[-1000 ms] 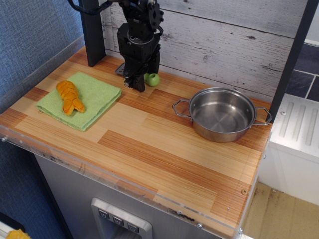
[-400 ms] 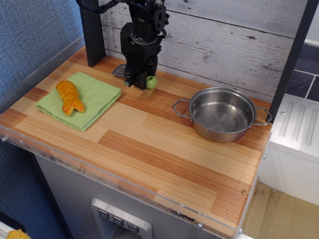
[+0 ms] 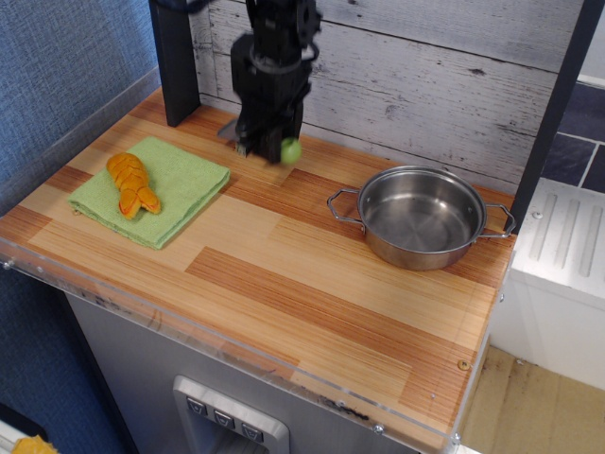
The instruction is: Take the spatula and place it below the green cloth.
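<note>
End effector (image 3: 267, 147) pinching spatula (image 3: 289, 149) above counter, steel pot (image 3: 422, 217) empty, orange plush toy (image 3: 131, 183) on green cloth (image 3: 151, 190)

The pot (image 3: 423, 217) at three o'clock is shiny polished steel. The green cloth (image 3: 161, 187) at nine o'clock looks matt terry. The table (image 3: 284, 284) is smooth striped wood laminate.

One camera alone watches me, set high off the front of the table (image 3: 312, 284) and looking down and across it toward the plank wall (image 3: 425, 66) behind, far enough to take in the whole top.
</note>
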`<state>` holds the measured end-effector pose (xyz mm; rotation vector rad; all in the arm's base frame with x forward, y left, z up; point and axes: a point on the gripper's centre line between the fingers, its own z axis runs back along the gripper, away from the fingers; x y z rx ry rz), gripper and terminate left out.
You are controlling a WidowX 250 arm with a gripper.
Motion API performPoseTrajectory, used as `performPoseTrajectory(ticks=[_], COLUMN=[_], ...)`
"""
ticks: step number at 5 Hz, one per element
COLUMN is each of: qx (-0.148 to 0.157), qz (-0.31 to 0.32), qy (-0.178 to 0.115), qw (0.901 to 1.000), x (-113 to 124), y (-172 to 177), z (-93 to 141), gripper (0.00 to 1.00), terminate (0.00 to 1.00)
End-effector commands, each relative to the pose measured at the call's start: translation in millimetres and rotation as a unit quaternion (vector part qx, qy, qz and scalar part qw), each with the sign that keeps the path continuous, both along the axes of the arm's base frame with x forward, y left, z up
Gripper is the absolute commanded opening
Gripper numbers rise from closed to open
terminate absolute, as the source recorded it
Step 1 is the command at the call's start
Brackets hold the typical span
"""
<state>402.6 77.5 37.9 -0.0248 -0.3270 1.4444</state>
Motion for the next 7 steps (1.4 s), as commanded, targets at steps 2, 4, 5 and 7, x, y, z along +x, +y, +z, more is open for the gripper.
performPoseTrajectory(ticks=[2,4,5,7], qx=[0.018,0.030,0.028,0.027], qz=[-0.023,-0.036,-0.026,-0.012], qy=[-0.065,-0.044,-0.033,-0.010], qw=[0.9974,0.9980,0.9987,0.9995], x=[-40.9,-102.1,-131.5,-146.6], y=[-0.4,3.2,13.7,22.6], z=[94.4,80.9,67.9,40.4], gripper=[0.00,0.00,0.00,0.00], terminate=[0.00,0.00,0.00,0.00])
